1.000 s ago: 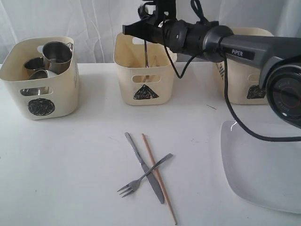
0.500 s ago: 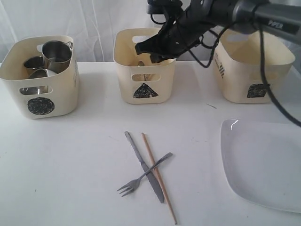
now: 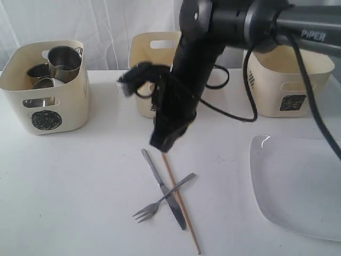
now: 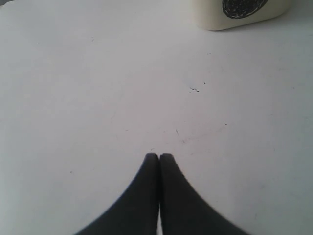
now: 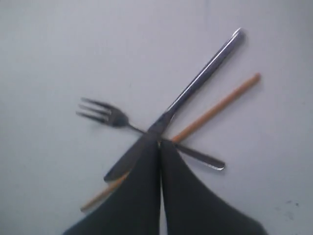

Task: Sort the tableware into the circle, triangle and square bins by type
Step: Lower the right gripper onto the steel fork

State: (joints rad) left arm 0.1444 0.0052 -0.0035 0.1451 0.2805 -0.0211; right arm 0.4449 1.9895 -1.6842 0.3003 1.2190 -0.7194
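Three cream tubs line the top of the exterior view. The circle bin [image 3: 69, 106] at the left holds steel mugs [image 3: 64, 58], the triangle bin [image 3: 143, 58] in the middle sits partly behind the right arm, and the square bin [image 3: 272, 85] is at the right. Below centre, the knife [image 3: 160, 184], fork [image 3: 152, 208] and chopstick [image 3: 184, 216] lie crossed on the white table [image 3: 80, 186], with the plate [image 3: 298, 186] at lower right. The right gripper [image 3: 162, 143] hangs over the crossed cutlery, jaws pressed together on nothing. The left gripper [image 4: 159, 156], likewise closed and empty, hovers over the table near the circle bin.
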